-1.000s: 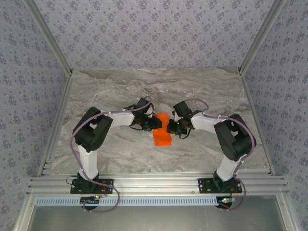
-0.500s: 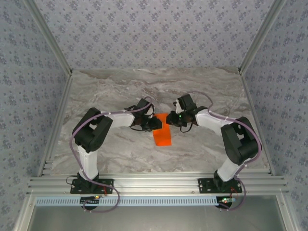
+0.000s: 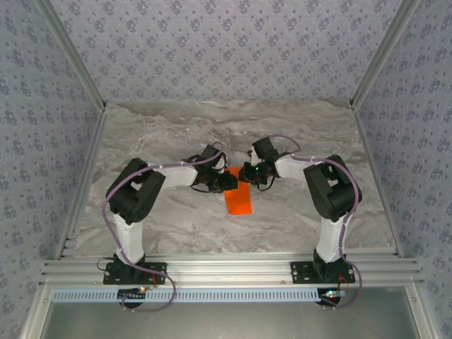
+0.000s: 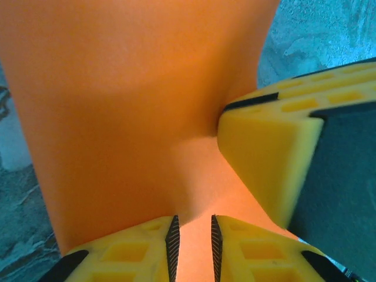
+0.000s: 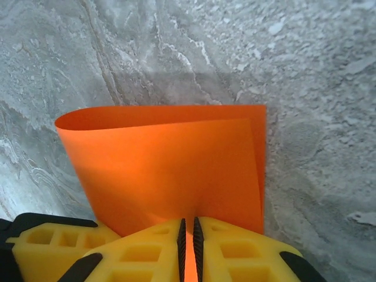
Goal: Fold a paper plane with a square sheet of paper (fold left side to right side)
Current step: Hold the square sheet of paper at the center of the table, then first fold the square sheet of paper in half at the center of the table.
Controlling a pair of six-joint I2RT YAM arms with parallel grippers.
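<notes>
Your left hand [image 4: 192,238] was pinched nearly closed on the square sheet of paper [image 4: 129,106], with a sliver of orange showing between its yellow fingers; the sheet rose away from that grip in a broad, curved surface; a yellow finger block [image 4: 264,158] pressed into it from the right of that wrist view. Your right hand [image 5: 187,238] was likewise narrowed on the paper towards its far end, orange filling the slit between its pads; from there the sheet lay doubled over on itself, the upper layer a little short of the lower one along the far and right edges, the fold at the left rounded rather than pressed flat. From above, both hands met at the far end of the orange strip; it lay on the grey marbled tabletop [image 3: 176,134] near the middle, its near end towards the arm bases.
</notes>
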